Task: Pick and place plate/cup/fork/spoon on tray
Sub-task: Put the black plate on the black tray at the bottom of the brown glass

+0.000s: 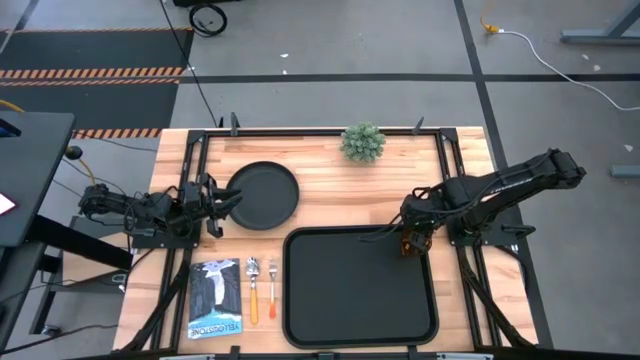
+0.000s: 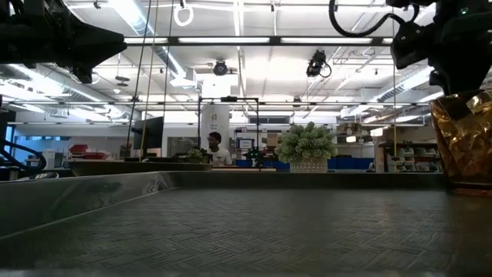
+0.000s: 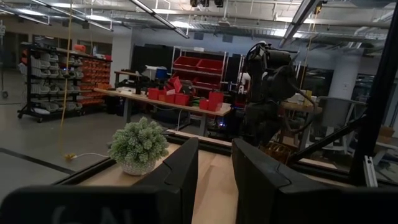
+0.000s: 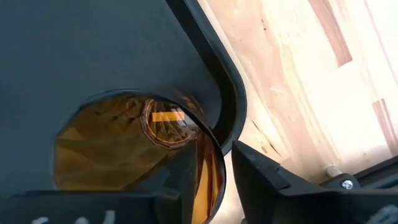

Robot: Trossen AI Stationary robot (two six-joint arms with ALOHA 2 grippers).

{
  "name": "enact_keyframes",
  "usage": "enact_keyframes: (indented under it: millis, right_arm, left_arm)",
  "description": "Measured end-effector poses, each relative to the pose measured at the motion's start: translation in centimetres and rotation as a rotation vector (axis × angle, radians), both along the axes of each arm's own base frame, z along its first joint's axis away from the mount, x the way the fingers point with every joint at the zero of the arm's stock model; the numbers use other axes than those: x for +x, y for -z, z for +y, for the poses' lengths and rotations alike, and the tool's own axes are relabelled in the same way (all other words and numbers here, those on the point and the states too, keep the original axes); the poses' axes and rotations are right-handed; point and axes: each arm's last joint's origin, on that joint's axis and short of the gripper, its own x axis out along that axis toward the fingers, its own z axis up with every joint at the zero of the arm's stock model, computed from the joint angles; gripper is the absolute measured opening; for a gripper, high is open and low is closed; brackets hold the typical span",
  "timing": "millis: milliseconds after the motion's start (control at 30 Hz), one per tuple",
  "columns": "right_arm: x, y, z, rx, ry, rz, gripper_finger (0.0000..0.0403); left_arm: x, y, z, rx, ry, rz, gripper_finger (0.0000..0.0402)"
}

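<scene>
Over the tray's back right corner, the right gripper (image 1: 408, 243) is letting go of the cup's rim

Its jaws are opening around the amber wall, one finger inside and one outside, with the cup inside the tray (image 1: 360, 330) near the rim. At the bench's (image 1: 320, 160) left side the left gripper (image 1: 222, 205) hangs beside the plate (image 1: 265, 192), jaws slightly parted and empty. The spoon (image 1: 253, 290) and the fork (image 1: 271, 288) lie side by side between a blue packet (image 1: 215, 299) and the tray; a green plant (image 1: 363, 142) sits at the back edge
</scene>
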Motion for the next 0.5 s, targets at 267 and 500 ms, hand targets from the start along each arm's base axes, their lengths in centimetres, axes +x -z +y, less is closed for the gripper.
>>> enact_keyframes:
  millis: [267, 500]
  right_arm:
    - [0.1, -2.3, 0.1, 0.028, -0.003, -0.01, 0.0151]
    - [0.7, -5.1, -0.1, -0.028, -0.066, -0.105, 0.0169]
  left_arm:
    - [0.0, 0.0, 0.0, -0.002, -0.007, 0.0, 0.0107]
    - [0.0, 0.0, 0.1, 0.004, -0.041, 0.01, 0.0107]
